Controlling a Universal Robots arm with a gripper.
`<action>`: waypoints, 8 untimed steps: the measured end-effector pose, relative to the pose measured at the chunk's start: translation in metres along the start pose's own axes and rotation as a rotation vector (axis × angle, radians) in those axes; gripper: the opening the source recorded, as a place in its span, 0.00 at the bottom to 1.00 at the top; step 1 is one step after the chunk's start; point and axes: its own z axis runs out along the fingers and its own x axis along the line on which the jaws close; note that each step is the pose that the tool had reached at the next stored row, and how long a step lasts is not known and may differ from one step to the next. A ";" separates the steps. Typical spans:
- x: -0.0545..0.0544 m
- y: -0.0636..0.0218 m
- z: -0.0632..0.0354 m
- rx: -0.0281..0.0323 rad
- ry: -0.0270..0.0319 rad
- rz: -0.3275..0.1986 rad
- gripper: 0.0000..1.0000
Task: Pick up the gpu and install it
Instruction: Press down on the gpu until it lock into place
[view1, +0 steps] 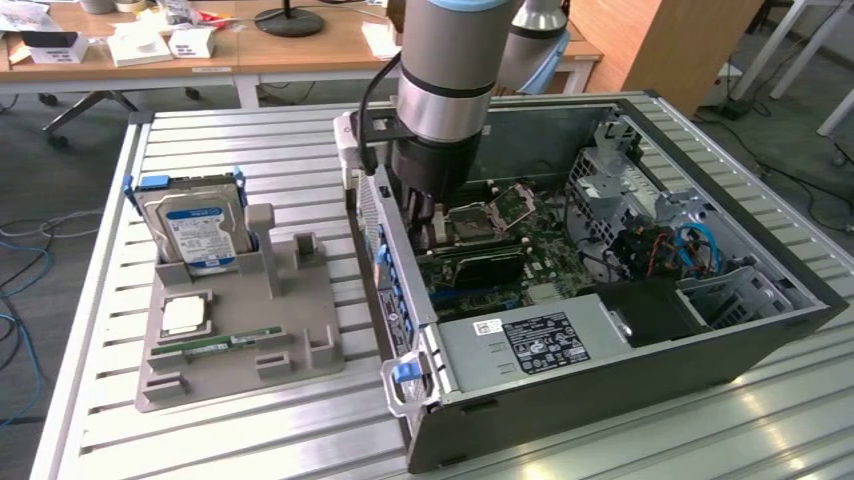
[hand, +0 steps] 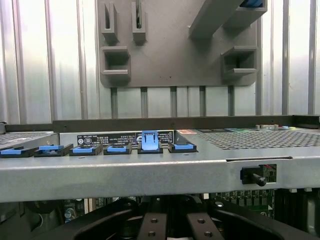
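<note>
**Gripper lowered into open computer case**

Exterior view: black gripper (view1: 430, 205) on the silver arm, down inside the open dark-grey computer case (view1: 694, 350), over the green motherboard (view1: 501, 265) near the case's rear wall. It is holding nothing; whether it is open cannot be told. Grey moulded parts tray (view1: 240, 345) toward the slatted metal worktop's (view1: 94, 330) edge at the exterior view's left, carrying a silver hard drive with blue-white label (view1: 194, 232) and a slim green memory stick (view1: 214, 345).

Wrist view: black fingers (hand: 152, 225) below the case's grey rear rail with blue slot clips (hand: 150, 142); tray beyond.
</note>
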 end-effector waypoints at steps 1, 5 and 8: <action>0.000 -0.0001 0.0000 -0.0002 0.0000 0.000 0.11; 0.000 -0.0001 0.0001 -0.0001 -0.0014 0.000 0.11; 0.000 0.0000 -0.0005 -0.0001 -0.0017 0.000 0.11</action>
